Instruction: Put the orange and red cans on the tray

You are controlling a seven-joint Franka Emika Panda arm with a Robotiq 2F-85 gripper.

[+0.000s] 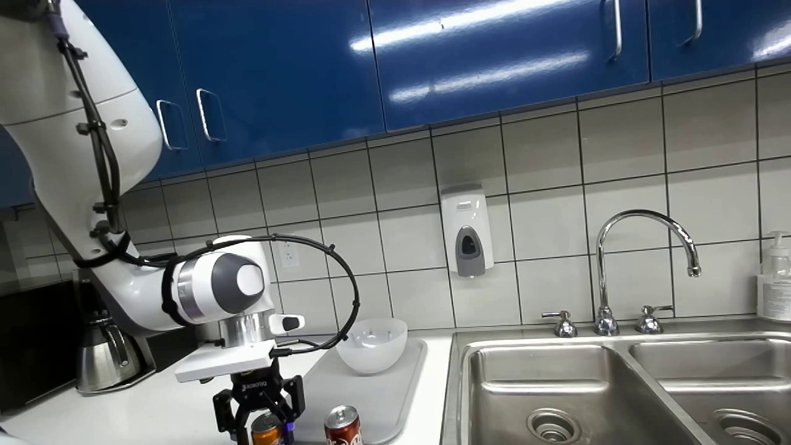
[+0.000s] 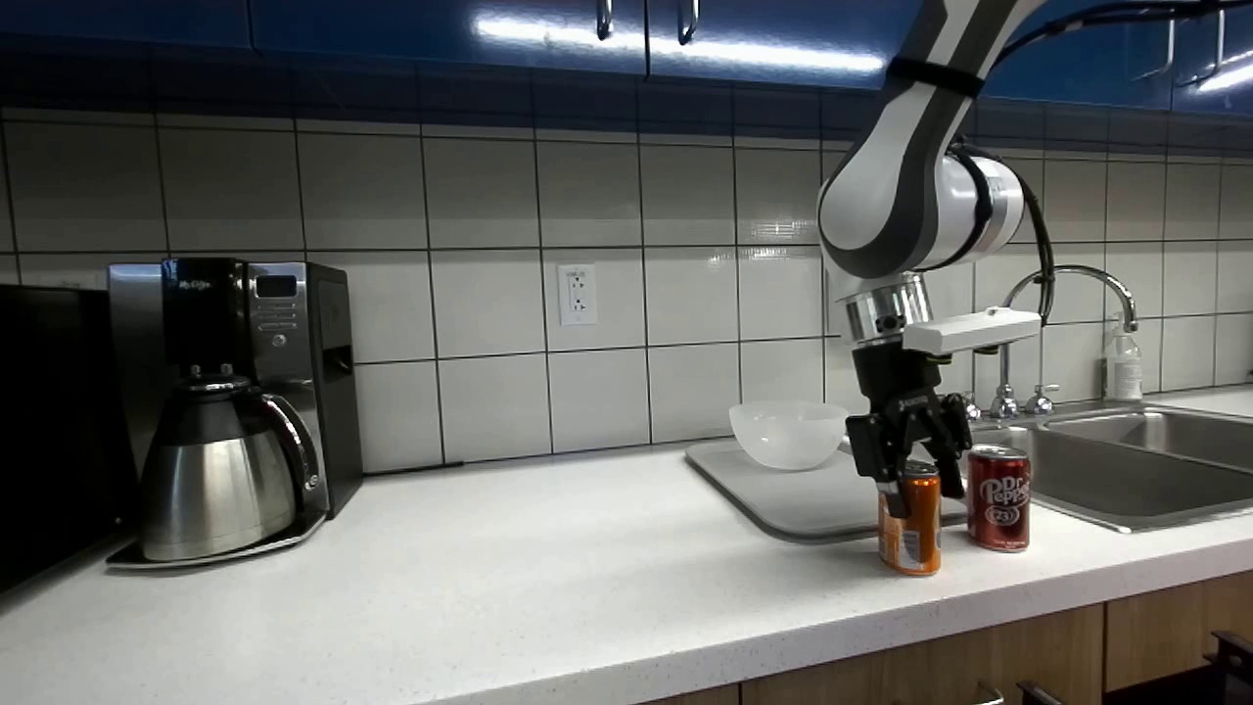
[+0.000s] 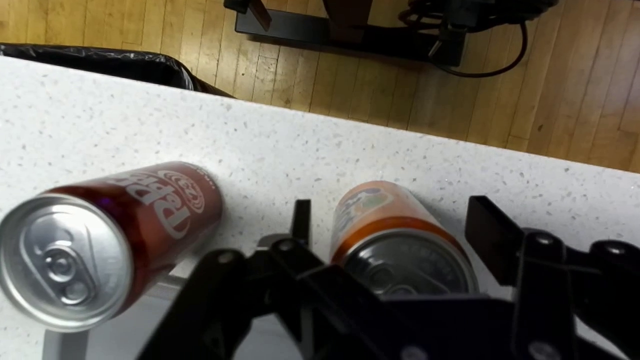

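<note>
The orange can [image 2: 912, 539] stands upright on the counter at the front edge of the tray; its top also shows low in an exterior view [image 1: 266, 436]. In the wrist view the orange can [image 3: 375, 205] sits between the fingers of my gripper [image 3: 395, 227]. My gripper [image 2: 923, 490] is open, with a visible gap on each side of the can. The red can [image 2: 998, 514] stands upright beside it, toward the sink, and shows at the left of the wrist view [image 3: 160, 205]. The grey tray [image 2: 768, 504] lies behind the cans. My palm hides part of the orange can's top.
A white bowl [image 2: 788, 436] stands on the tray near the wall. The sink [image 1: 531, 377] is to the right of the tray. A coffee maker [image 2: 333, 392] stands far left. The counter's front edge [image 3: 350, 120] runs close to both cans.
</note>
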